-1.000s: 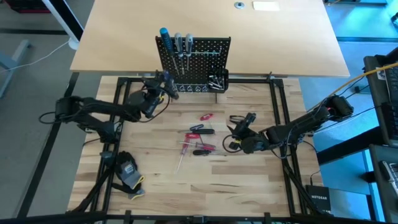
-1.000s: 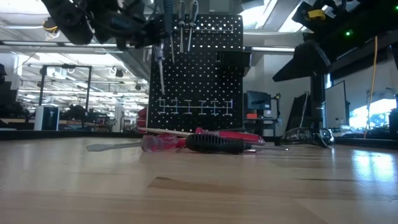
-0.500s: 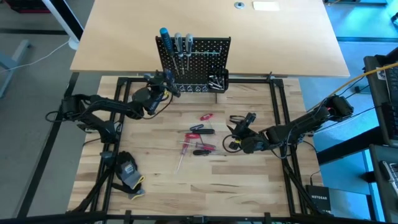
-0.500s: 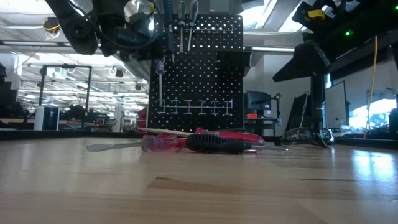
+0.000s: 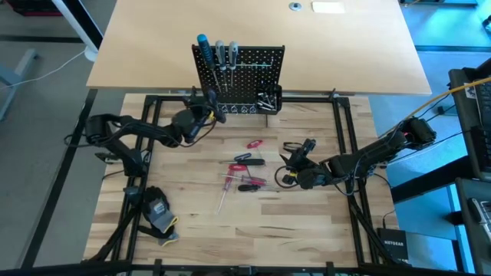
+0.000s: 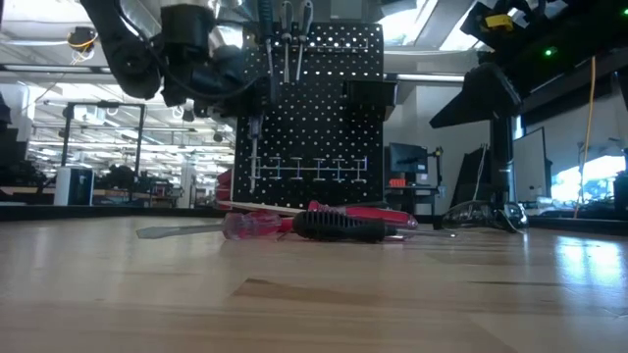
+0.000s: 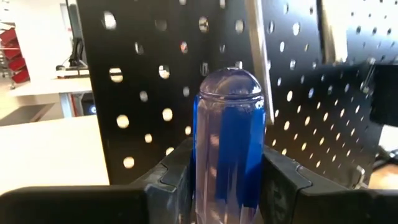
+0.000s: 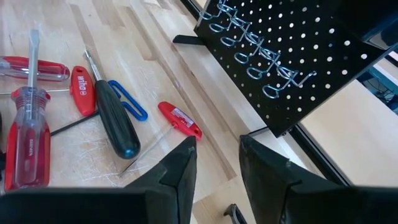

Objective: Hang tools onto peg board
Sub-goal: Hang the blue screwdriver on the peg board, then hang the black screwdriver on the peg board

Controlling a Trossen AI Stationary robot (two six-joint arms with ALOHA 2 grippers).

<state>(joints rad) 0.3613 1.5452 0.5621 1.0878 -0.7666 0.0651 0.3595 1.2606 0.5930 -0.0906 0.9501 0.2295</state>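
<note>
The small upright black perforated metal peg board stands just above the middle of the high view, at the far edge of the pale wooden counter. Three screwdrivers already hang along its top edge, one with a blue handle and two with grey handles.

The left gripper sits at the board's lower left corner, upper centre-left of the high view. In the left wrist view its fingers pinch a clear screwdriver with a blue core in its handle, held upright with the rounded end of the handle uppermost, close in front of the perforated panel. In the low view the gripper shows at the upper left, against the board's left side.

The right gripper hangs over the counter right of centre in the high view. Its fingers are spread, with nothing between them.

The remaining tools lie loose at the centre of the counter: a clear red-handled screwdriver, a black-handled screwdriver, a small red-handled driver, a flat red tag-shaped tool and a blue wire loop. A black-and-yellow glove lies at the lower left of the high view.
</note>
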